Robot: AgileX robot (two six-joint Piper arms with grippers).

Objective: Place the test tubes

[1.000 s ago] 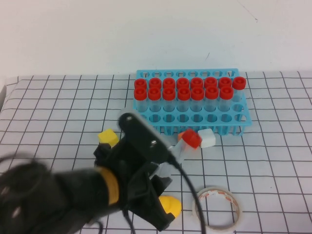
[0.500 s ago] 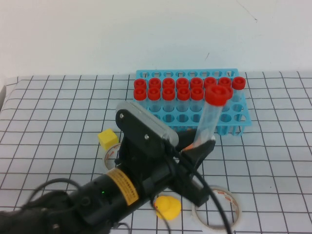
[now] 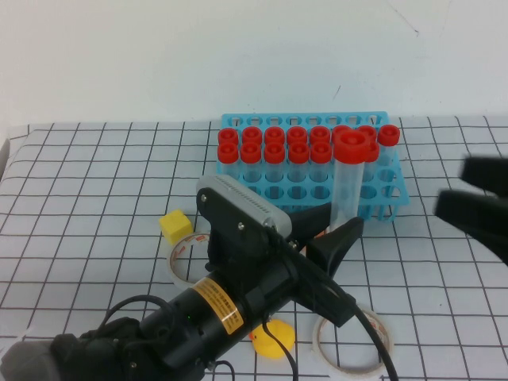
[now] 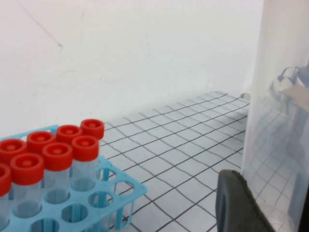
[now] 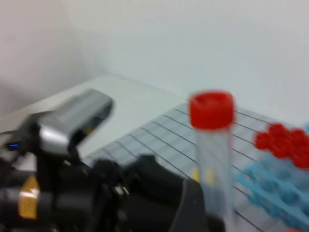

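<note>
Nearest, tape roll (image 3: 355, 343) is lying flat. Left gripper (image 3: 333, 226) is clamping an upright red-capped test tube (image 3: 347, 181), holding it raised at the near side of the blue rack (image 3: 394, 193). Right gripper (image 3: 454, 184) is hovering off to the rack's right, fingers apart, carrying nothing.

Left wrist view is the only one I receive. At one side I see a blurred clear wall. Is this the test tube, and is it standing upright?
Observer: Yes. The high view shows the left gripper shut on a test tube. The tube is upright with its red cap on top, on the near side of the blue rack and in no hole.
Operator: Where is the right gripper, please?
Observer: The right gripper hangs to the right of the rack, open and empty, apart from the tube.
Operator: Does anything lie near the arm?
Observer: A tape roll lies flat, closer to the robot than the left gripper.
</note>
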